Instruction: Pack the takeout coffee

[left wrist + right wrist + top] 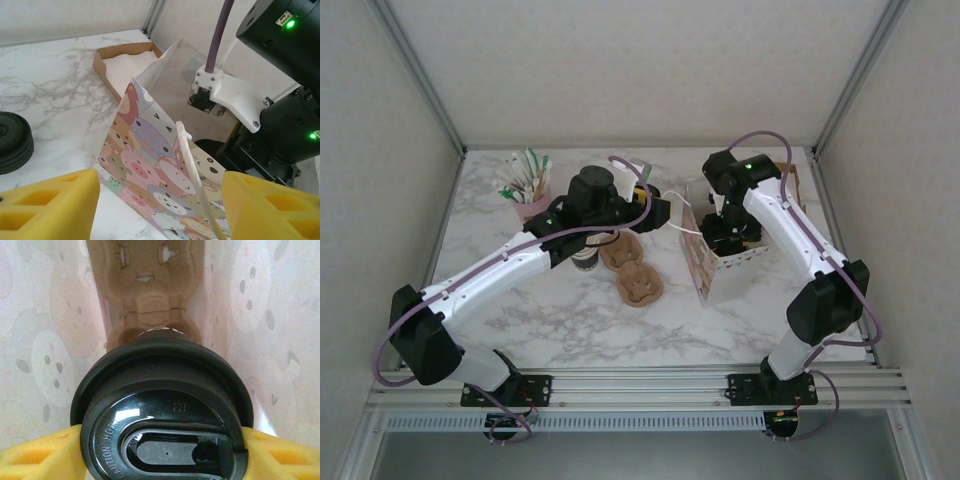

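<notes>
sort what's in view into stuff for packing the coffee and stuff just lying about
For the job: takeout coffee, cartoon paper bag, cup carrier inside it.
Lying about: black lid stack, cardboard tray, pink cup of packets, spare carriers.

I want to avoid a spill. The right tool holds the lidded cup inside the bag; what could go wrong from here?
1. The cup, held by the right tool, may miss the carrier socket and tip.
2. The bag is not gripped by the open left tool; it may shift or fold.
</notes>
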Robot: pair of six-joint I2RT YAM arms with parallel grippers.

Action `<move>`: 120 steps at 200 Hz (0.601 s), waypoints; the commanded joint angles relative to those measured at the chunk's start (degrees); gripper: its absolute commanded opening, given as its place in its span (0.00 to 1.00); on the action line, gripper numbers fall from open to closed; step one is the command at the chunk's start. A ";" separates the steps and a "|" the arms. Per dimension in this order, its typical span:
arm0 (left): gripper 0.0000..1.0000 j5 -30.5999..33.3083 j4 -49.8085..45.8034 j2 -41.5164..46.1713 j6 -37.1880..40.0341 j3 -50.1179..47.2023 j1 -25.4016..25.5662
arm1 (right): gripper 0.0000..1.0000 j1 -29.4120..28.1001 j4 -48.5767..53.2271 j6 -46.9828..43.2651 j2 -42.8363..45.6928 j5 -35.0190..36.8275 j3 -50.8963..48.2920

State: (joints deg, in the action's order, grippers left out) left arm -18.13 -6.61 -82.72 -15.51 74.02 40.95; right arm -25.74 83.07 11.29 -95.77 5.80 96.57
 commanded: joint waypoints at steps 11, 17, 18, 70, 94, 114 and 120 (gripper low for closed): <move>0.66 0.89 0.89 -0.60 -1.19 -0.37 0.32 | 0.69 0.48 -0.30 -0.75 1.58 -0.20 -1.55; 0.66 0.81 0.85 -0.53 -1.26 -0.28 0.30 | 0.69 0.51 -0.61 -0.81 1.84 -0.39 -1.95; 0.66 0.72 0.83 -0.48 -1.27 -0.24 0.33 | 0.69 0.55 -0.66 -0.78 1.83 -0.42 -1.97; 0.87 -0.11 2.55 3.17 -2.06 -1.17 0.32 | 0.69 0.64 -1.81 -0.86 2.30 -1.09 -3.09; 0.94 0.38 1.92 3.85 -1.80 -1.07 0.32 | 0.69 0.60 -2.41 -0.87 2.58 -1.73 -3.35; 0.97 0.62 1.57 3.64 -1.72 -1.07 0.36 | 0.69 0.61 -2.76 -0.93 2.51 -1.98 -3.47; 0.97 0.56 1.60 3.54 -1.76 -1.15 0.31 | 0.69 0.68 -2.81 -0.99 2.48 -2.03 -3.49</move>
State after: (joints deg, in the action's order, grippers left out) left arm -18.15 -5.76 -80.42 -17.39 73.23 40.95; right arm -25.36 80.49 11.07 -94.89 4.80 93.73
